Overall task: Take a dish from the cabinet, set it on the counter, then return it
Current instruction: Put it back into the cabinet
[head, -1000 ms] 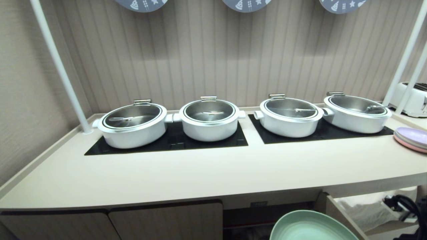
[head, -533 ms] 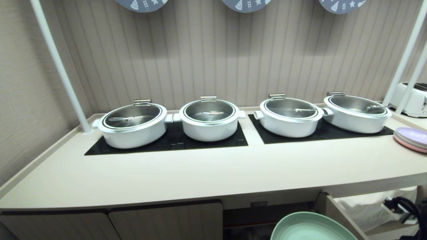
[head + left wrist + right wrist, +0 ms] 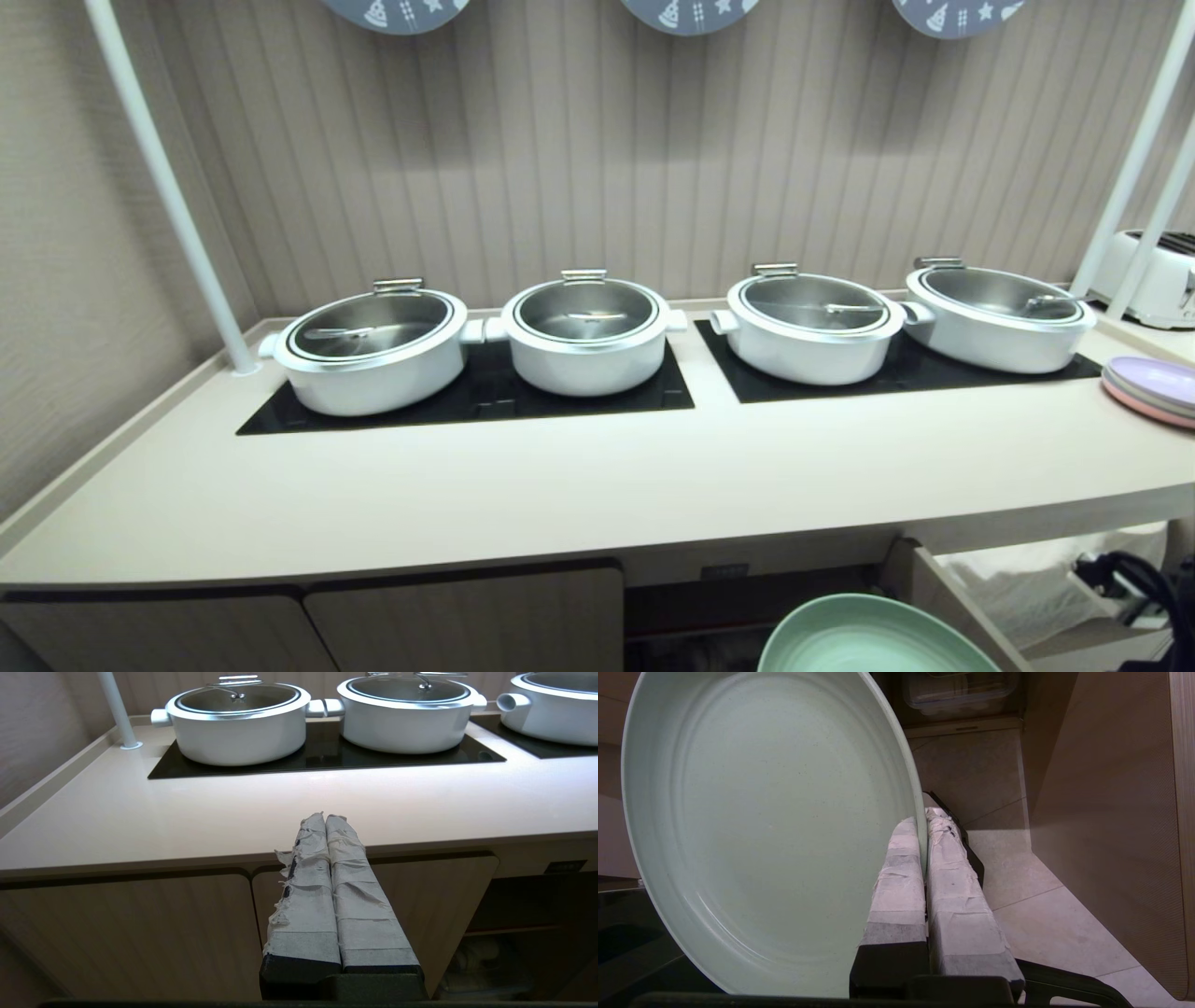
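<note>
In the head view, the green plate [image 3: 873, 639] at the bottom edge, right of centre, sits slightly lower in the frame than it did a second ago, so a little less of it shows. Its top rim has dropped a small way from the dark cabinet opening [image 3: 747, 607] above it, and nearly all of that drop came in the first half of the second. The black cable [image 3: 1134, 579] at the lower right has also sunk a touch.
</note>
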Motion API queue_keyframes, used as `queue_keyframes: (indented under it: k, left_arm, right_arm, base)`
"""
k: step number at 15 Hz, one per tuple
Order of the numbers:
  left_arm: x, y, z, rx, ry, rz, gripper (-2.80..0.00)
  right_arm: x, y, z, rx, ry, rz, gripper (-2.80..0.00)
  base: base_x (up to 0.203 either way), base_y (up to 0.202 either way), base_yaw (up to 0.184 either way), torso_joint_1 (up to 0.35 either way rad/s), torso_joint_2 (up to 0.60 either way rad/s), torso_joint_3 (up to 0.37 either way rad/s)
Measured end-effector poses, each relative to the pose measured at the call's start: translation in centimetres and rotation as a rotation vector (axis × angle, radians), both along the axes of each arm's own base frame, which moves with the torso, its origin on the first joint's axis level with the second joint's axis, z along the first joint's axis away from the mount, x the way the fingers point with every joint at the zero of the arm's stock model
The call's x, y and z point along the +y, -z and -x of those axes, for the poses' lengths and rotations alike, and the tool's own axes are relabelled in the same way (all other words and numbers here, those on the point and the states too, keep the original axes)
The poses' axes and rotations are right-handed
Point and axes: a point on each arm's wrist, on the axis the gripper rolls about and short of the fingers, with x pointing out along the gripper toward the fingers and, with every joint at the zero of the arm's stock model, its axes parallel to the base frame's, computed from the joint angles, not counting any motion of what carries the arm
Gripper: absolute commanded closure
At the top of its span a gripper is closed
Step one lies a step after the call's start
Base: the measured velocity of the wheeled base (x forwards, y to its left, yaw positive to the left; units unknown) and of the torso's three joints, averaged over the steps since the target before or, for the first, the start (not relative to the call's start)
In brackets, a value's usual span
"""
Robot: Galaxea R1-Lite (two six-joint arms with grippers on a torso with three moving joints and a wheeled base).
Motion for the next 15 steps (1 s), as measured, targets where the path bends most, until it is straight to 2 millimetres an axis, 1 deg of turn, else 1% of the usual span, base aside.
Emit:
queue_keyframes:
  k: [15]
  left_arm:
    - [0.0, 0.0, 0.0, 0.0, 0.0, 0.0, 0.0]
  right_arm:
    - [-0.04, 0.14, 0.16, 0.008, 0.005, -0.002, 0.0]
  base:
    - [0.0, 0.0, 0.0, 0.0, 0.0, 0.0]
